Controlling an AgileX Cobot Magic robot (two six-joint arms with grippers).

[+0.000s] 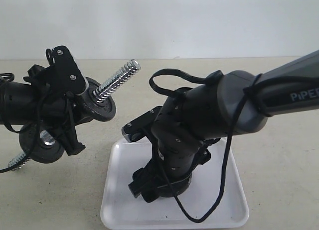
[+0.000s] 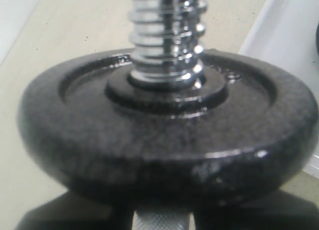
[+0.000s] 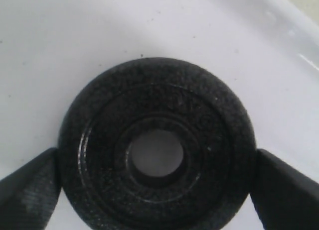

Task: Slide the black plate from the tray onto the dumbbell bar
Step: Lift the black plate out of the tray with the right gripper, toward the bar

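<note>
The black plate [image 3: 102, 140] lies flat on the white tray [image 3: 75, 36] with its centre hole facing the camera. My right gripper [image 3: 157, 190] spans it, one finger pressed against each side of its rim. In the exterior view the right gripper [image 1: 164, 182] points down into the tray [image 1: 113, 190] and hides the plate. The dumbbell bar [image 1: 117, 80] is held off the table, its threaded end tilted up toward the tray side. My left gripper [image 1: 70, 108] is shut on its knurled handle [image 2: 162, 221], just behind a mounted disc [image 2: 164, 135].
A second mounted disc [image 1: 47, 149] sits at the bar's lower far end near the table. The bar's threaded tip [image 2: 167, 41] is bare. A corner of the tray [image 2: 294, 46] shows beside the bar. A loose black cable [image 1: 219, 190] hangs from the right arm over the tray.
</note>
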